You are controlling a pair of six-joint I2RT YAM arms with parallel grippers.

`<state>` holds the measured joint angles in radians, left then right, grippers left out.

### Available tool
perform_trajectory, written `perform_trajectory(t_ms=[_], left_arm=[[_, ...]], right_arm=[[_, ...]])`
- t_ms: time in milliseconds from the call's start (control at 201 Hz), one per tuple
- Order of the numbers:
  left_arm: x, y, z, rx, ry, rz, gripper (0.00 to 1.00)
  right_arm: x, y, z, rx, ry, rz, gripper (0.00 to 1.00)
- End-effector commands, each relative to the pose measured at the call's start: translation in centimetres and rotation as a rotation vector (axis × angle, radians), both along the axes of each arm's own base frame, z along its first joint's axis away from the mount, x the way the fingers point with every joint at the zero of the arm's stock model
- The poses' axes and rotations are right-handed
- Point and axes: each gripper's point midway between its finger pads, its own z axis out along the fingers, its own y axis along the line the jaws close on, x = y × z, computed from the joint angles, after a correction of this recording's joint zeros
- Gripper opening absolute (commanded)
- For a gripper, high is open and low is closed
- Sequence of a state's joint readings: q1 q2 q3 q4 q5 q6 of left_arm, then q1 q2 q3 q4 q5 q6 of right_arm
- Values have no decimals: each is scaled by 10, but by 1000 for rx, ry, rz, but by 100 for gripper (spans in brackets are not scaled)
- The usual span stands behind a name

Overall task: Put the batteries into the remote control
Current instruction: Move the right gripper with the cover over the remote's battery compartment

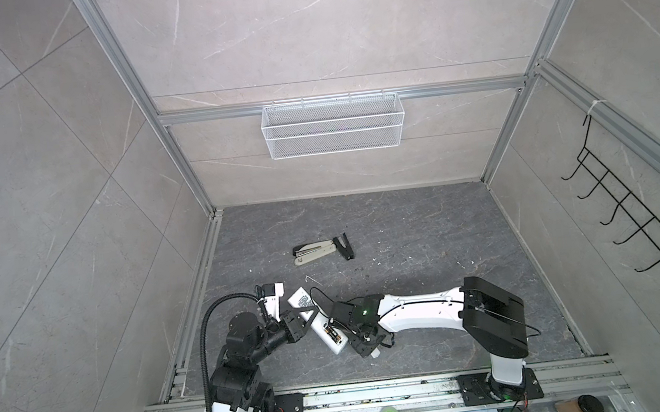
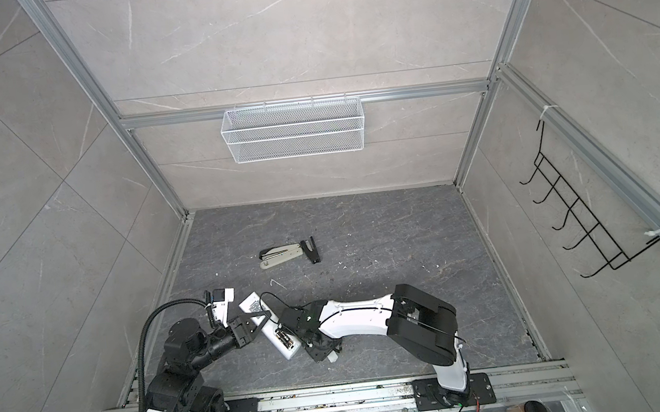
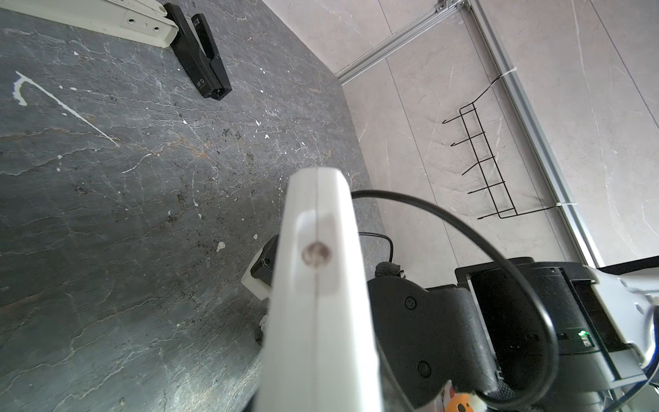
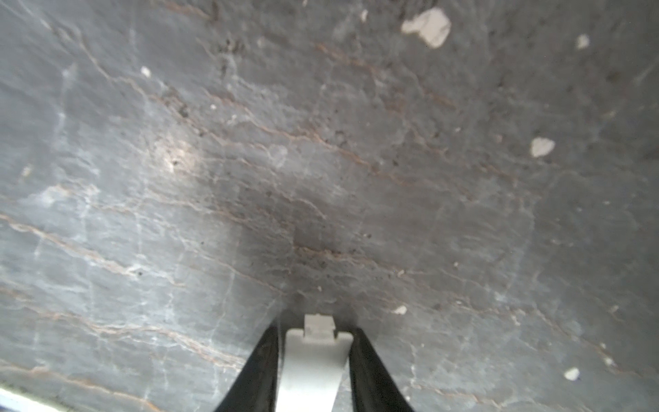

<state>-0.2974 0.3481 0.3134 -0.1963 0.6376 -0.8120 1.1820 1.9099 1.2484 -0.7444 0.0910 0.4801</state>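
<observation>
Top views both show the remote control (image 1: 319,322) set at a slant over the near part of the grey table (image 1: 428,246), plain back up. Its battery bay is uncovered at the end nearer the robot, and the batteries (image 1: 332,334) sit in it side by side. The left pincer (image 1: 305,316) is clamped tight across the remote's middle; in the left wrist view the remote's far end (image 3: 317,271) stands up the middle of the frame, with its small round emitter facing the lens. The right pincer (image 1: 370,349) is low over the table just beside the bay end of the remote. In the right wrist view its two black fingers (image 4: 262,360) close in on a white battery cover (image 4: 310,367), latch tab pointing away. A beige stapler (image 1: 314,251) lies well apart, farther back.
</observation>
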Motion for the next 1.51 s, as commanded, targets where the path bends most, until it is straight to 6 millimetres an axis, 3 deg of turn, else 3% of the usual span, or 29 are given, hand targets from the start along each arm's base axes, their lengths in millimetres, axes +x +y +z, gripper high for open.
perform_trajectory(t_ms=[0,269,443,747,901,1031,1285,1509], left_arm=[[-2,-5,31,-39,-117,-43,0],[-1,-5,29,-34,-108,-38,0],[0,-4,28,-27,-105,-35,0],[1,-3,28,-16,-110,-25,0],[0,-1,30,-12,-121,-13,0],[0,0,30,-11,-123,-10,0],[0,0,31,-13,-127,-12,0],[-1,-1,31,-17,-130,-17,0]], right_arm=[[-2,-4,-9,-49,-6,-8,32],[2,-2,7,-9,-40,-8,23],[5,4,42,110,-122,6,20],[2,-11,93,261,-281,4,16],[2,-10,133,403,-371,17,15],[-3,1,165,519,-425,52,15],[-21,53,217,677,-512,152,14],[-26,80,235,710,-583,176,12]])
